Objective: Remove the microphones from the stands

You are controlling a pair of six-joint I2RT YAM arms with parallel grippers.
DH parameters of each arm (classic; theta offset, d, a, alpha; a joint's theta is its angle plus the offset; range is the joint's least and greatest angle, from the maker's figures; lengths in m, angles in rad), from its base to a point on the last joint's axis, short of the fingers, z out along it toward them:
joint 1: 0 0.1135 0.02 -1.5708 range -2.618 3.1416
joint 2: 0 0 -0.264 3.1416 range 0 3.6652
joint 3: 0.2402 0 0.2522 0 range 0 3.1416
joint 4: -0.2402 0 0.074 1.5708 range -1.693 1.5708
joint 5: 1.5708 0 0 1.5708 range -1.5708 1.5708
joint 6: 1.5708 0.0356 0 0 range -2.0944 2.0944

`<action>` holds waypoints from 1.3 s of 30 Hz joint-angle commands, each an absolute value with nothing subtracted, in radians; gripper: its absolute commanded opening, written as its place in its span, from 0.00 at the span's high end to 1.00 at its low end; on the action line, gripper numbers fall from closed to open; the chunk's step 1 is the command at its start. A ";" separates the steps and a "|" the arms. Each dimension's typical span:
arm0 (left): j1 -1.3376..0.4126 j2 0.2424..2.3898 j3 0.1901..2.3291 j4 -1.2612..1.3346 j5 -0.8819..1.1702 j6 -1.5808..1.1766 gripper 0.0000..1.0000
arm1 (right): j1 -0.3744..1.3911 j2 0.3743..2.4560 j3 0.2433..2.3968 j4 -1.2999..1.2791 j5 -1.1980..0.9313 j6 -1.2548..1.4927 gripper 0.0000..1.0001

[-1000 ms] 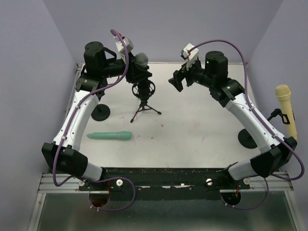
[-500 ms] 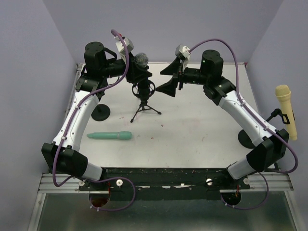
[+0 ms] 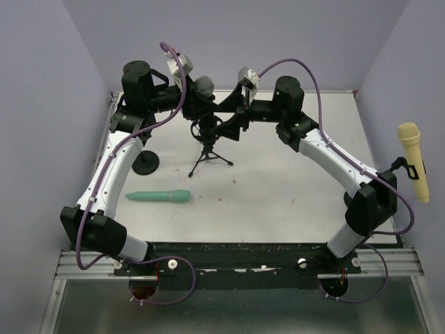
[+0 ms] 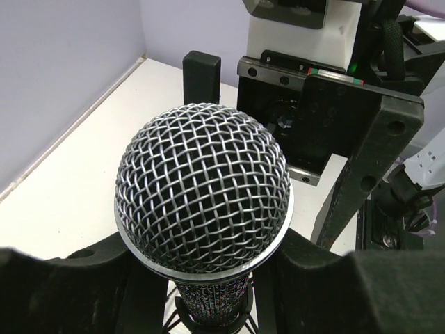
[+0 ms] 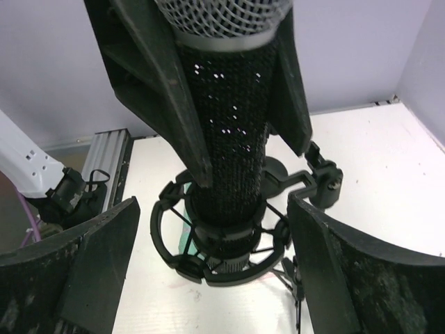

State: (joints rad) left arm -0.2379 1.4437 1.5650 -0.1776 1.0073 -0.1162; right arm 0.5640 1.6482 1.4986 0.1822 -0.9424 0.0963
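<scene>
Atop the stand [image 3: 208,154], the mic [image 4: 201,188] is pinched below its head by the left gripper [image 4: 205,285]. The right gripper [image 5: 212,278] is spread, fingers [image 5: 97,264] flanking the stand's cradle.

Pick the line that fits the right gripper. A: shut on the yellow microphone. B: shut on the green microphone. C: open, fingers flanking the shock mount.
C: the right wrist view shows the right gripper open, a finger on each side of the shock mount holding the black microphone.
</scene>
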 commanded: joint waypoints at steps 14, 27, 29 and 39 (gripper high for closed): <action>-0.230 1.474 1.770 -0.204 0.999 -0.141 0.73 | 0.600 1.695 1.424 0.169 -0.871 -0.032 0.31; -0.129 1.488 2.171 -0.311 0.936 -0.048 0.73 | 0.600 1.655 1.482 0.140 -0.867 -0.044 0.13; -0.097 1.442 2.139 -0.354 0.939 -0.011 0.73 | 0.600 1.620 1.508 0.105 -0.853 -0.058 0.06; 0.026 1.172 1.853 -0.849 0.845 0.545 0.86 | 0.531 1.365 1.451 -0.170 -0.536 -0.206 0.00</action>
